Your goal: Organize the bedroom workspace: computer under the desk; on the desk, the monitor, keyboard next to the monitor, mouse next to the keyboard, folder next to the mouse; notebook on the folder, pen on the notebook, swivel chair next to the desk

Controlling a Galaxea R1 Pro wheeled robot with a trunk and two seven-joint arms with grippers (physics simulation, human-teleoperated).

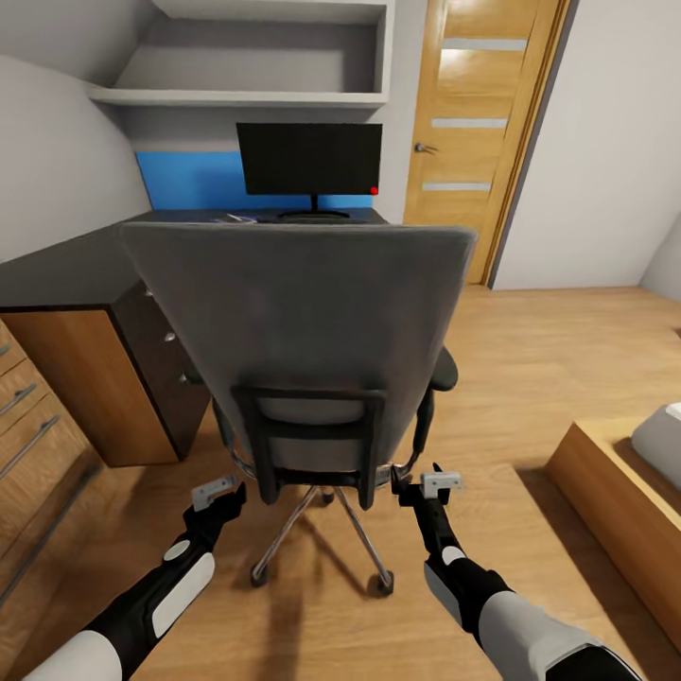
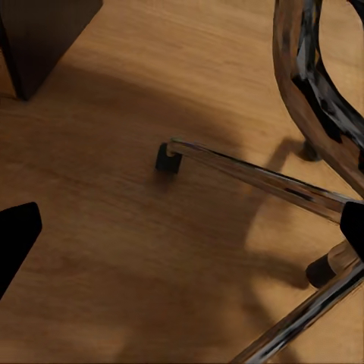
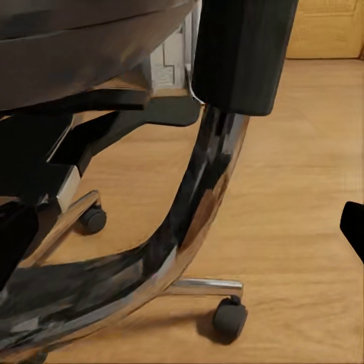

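Observation:
The swivel chair (image 1: 303, 322) stands with its grey back towards me, hiding its seat. Behind it is the desk (image 1: 66, 270), with the black monitor (image 1: 309, 159) on it. My left gripper (image 1: 230, 496) is open, low by the left side of the chair's black back frame; the left wrist view looks past its fingertips (image 2: 15, 239) at a chrome base leg (image 2: 250, 173) and a caster (image 2: 167, 158). My right gripper (image 1: 409, 489) is open at the frame's right side, with a curved chrome bar (image 3: 199, 212) between its fingers. The computer, keyboard, mouse, folder, notebook and pen are hidden or too small to tell.
The desk's black drawer unit (image 1: 163, 364) is left of the chair, with a light wooden dresser (image 1: 33, 435) nearer to me. A wooden door (image 1: 478, 123) is at the back right. A low wooden bed frame (image 1: 619, 492) sits at the right. A blue wall panel (image 1: 184, 180) runs behind the desk.

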